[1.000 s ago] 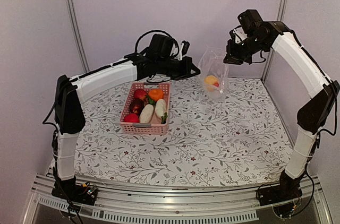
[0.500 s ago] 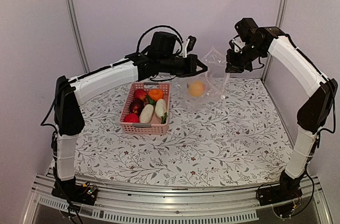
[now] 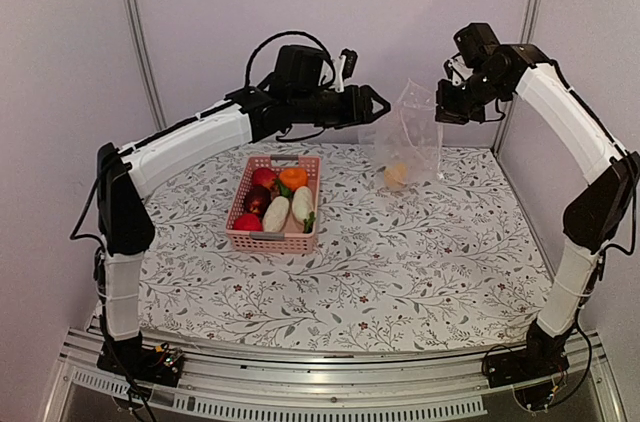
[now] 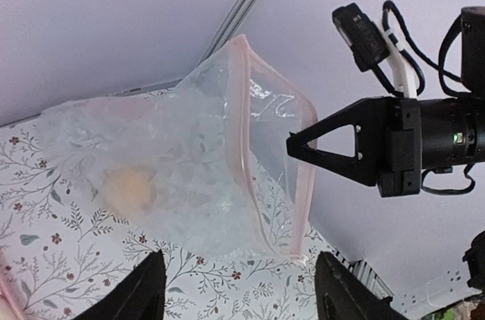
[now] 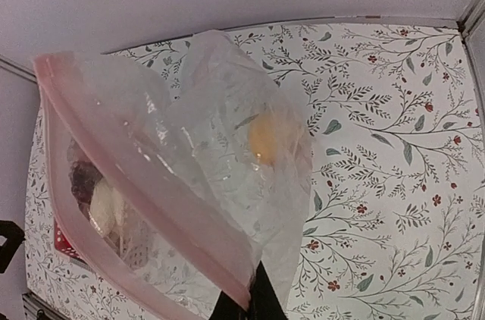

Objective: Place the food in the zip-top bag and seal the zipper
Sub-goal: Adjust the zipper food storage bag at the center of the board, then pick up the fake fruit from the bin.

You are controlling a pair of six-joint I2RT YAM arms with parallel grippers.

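Your right gripper (image 3: 440, 112) is clamping onto the top corner of the zip-top bag (image 3: 412, 134), so the bag is hanging over the back of the worktop (image 3: 400, 262) with one yellow-orange piece (image 3: 396, 175) sitting low inside. Your left gripper (image 3: 383, 105) is hovering just beside the bag's mouth, jaws apart, gripping nothing. The rest of the food (image 3: 278, 200) is lying in the pink basket (image 3: 262, 239).
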